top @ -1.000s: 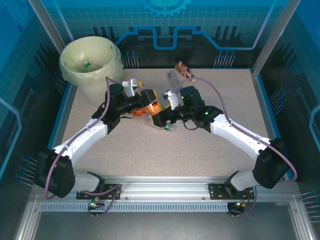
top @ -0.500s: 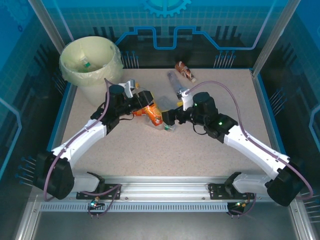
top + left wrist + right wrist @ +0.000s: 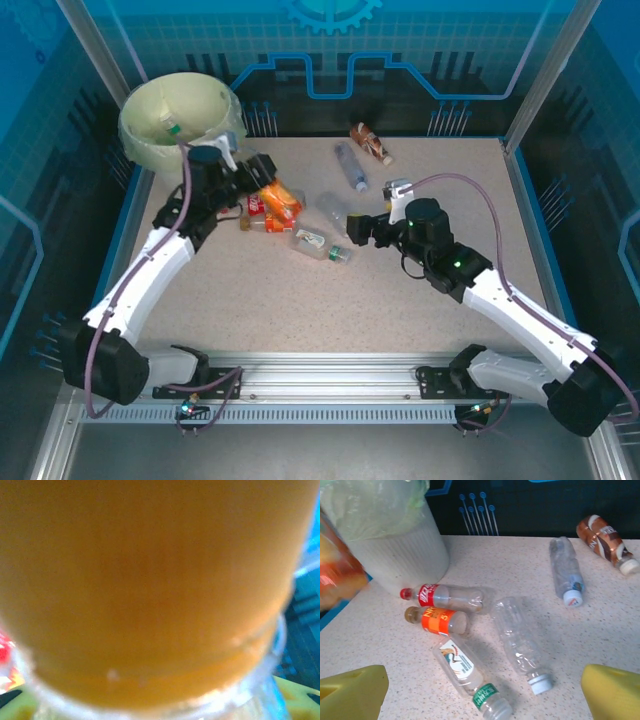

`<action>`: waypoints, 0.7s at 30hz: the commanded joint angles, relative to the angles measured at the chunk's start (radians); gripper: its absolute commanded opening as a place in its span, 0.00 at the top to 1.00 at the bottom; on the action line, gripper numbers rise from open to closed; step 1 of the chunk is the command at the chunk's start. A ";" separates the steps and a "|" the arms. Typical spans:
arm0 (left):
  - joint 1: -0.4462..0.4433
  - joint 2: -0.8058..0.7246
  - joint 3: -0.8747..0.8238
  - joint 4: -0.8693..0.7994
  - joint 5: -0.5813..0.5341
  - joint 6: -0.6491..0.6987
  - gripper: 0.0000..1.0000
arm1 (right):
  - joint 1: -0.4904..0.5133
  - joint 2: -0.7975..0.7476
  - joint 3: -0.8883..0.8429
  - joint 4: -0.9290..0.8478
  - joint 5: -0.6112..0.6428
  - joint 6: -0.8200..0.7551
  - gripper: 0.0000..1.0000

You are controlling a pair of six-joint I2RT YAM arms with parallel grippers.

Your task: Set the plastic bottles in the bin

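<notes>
The left end effector [image 3: 262,190], clamped on an orange bottle [image 3: 284,200], hung just right of the bin [image 3: 135,135] and blocked that side of it. Just beyond, a red-label bottle [image 3: 445,596], an orange-label bottle [image 3: 440,621], a green-cap bottle [image 3: 467,672] and a clear bottle [image 3: 520,642] lay bunched, with only narrow gaps. Farther right of the bin, a blue-cap bottle [image 3: 566,572] and a brown bottle [image 3: 602,539] lay close together, with only a narrow gap between. The worktop [image 3: 300,310] nearer than the bin lay bare.

Speckled beige table [image 3: 330,300], blue walls [image 3: 450,30]
</notes>
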 commanded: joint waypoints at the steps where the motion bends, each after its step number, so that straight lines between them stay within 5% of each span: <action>1: 0.076 0.001 0.136 -0.040 -0.076 0.106 0.48 | -0.025 -0.015 -0.016 0.040 0.015 0.024 0.00; 7: 0.153 0.118 0.376 -0.033 -0.142 0.198 0.47 | -0.043 -0.005 -0.011 0.037 -0.002 0.023 0.00; 13: 0.213 0.238 0.492 0.068 -0.329 0.288 0.47 | -0.045 0.005 -0.013 0.036 -0.008 0.046 0.00; 21: 0.297 0.398 0.592 0.081 -0.342 0.364 0.46 | -0.048 0.000 -0.003 0.005 -0.011 0.052 0.00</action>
